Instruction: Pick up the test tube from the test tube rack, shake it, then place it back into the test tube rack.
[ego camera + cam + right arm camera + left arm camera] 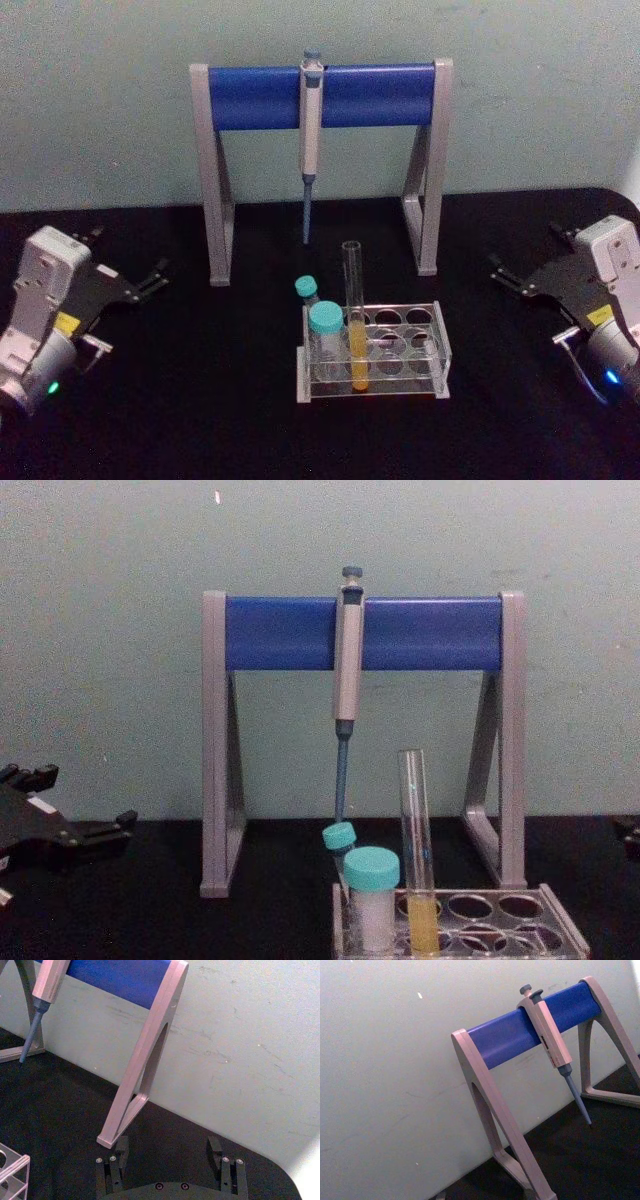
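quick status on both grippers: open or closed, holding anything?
Left gripper: open, holding nothing, parked at far left.
Right gripper: open, holding nothing, parked at far right.

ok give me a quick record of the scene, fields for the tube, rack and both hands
test tube rack: table centre, before pipette stand
test tube: upright in rack, yellow-orange liquid at bottom, not held
left hand: open, far left, off the rack
right hand: open, far right, off the rack
extras: two teal-capped tubes at rack's left end; pipette hangs on stand
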